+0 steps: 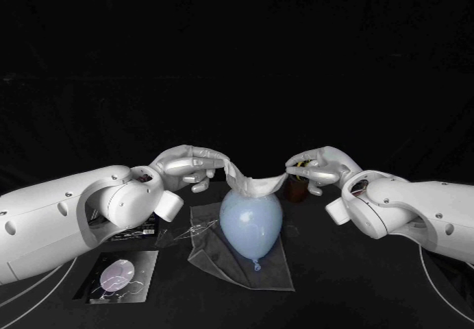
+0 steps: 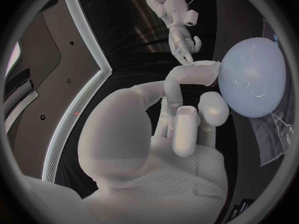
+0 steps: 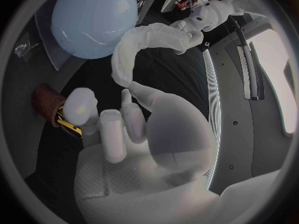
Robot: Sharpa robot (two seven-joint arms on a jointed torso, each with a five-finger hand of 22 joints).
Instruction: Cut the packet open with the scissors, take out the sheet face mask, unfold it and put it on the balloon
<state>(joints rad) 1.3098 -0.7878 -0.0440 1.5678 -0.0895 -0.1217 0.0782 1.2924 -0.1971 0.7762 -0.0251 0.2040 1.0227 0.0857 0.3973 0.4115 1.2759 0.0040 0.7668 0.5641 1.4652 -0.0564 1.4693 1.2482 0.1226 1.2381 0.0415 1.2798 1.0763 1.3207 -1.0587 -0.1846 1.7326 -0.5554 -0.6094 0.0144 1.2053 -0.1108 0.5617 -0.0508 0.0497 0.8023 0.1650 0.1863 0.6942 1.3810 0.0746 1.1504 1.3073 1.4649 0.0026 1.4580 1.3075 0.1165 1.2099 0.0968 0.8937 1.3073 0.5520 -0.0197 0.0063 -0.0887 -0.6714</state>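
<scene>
1. The robot's left hand (image 1: 188,168) and right hand (image 1: 318,168) hold up a white sheet face mask (image 1: 253,181) between them above the black table (image 1: 385,295); each hand has its fingertips clamped on one end of the mask, the left at 9 o'clock of it and the right at 3 o'clock.
2. The mask sags in a shallow curve between the two hands; its middle rests on the rounded far end of the balloon (image 1: 250,223).
3. The pale blue balloon lies on its side at the centre of the table, rounded end towards 12 o'clock and knotted neck towards 6 o'clock; it rests on a grey cloth (image 1: 229,269) that spreads out under it towards 6 o'clock.
4. In the right wrist view the mask runs as a twisted white band from that hand's fingertips across to the left hand, passing just beside the balloon.
5. A brown holder (image 3: 45,100) stands near the right hand, at 1 o'clock of the balloon; the yellow-handled scissors (image 3: 67,125) stand in it.
6. A shiny flat rectangle (image 1: 120,275) lies on the table at 8 o'clock of the balloon, well apart from it and below the left arm; whether it is the packet cannot be told.
</scene>
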